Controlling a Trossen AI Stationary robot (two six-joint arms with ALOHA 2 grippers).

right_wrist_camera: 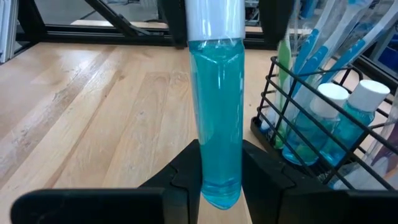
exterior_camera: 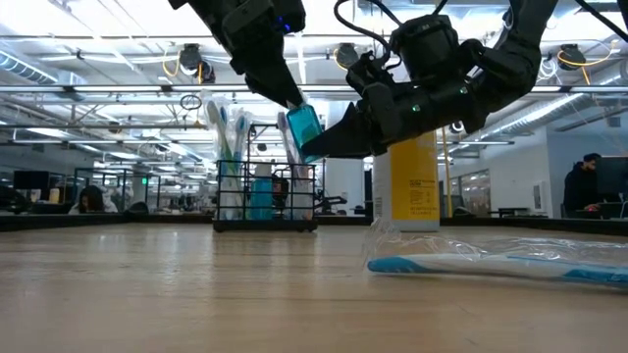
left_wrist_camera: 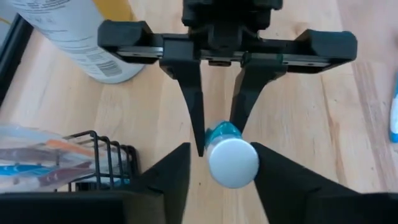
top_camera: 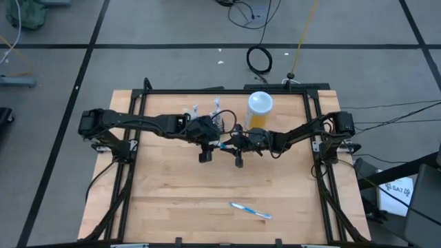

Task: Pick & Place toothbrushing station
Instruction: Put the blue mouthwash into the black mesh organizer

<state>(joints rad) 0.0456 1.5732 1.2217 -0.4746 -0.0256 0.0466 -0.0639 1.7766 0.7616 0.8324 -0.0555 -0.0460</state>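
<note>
A small bottle of blue liquid (right_wrist_camera: 216, 106) with a white cap (left_wrist_camera: 233, 163) hangs above the table's middle, between both grippers. My right gripper (right_wrist_camera: 221, 183) is shut on its bottom end. My left gripper (left_wrist_camera: 231, 183) faces it, one finger on either side of the cap, with a narrow gap on one side. The black wire toothbrushing station (top_camera: 207, 118) stands on its base just beyond them, with toothbrushes and two more blue bottles (right_wrist_camera: 348, 118) standing in it. My left gripper's fingers (left_wrist_camera: 273, 177) stand close on either side of the white cap; I cannot tell whether they touch it. My right gripper pinches the bottle's bottom end (right_wrist_camera: 221, 186) between its two fingers, coming nearly level from the table's right. The bottle runs on in line with the fingers toward my left gripper, tilted and clear of the table.
A tall white-lidded container with orange contents (top_camera: 260, 110) stands right of the station, close behind the grippers. A blue and white toothbrush in clear wrap (top_camera: 250, 211) lies near the table's front edge. A black frame (top_camera: 313, 103) runs along the table's sides.
</note>
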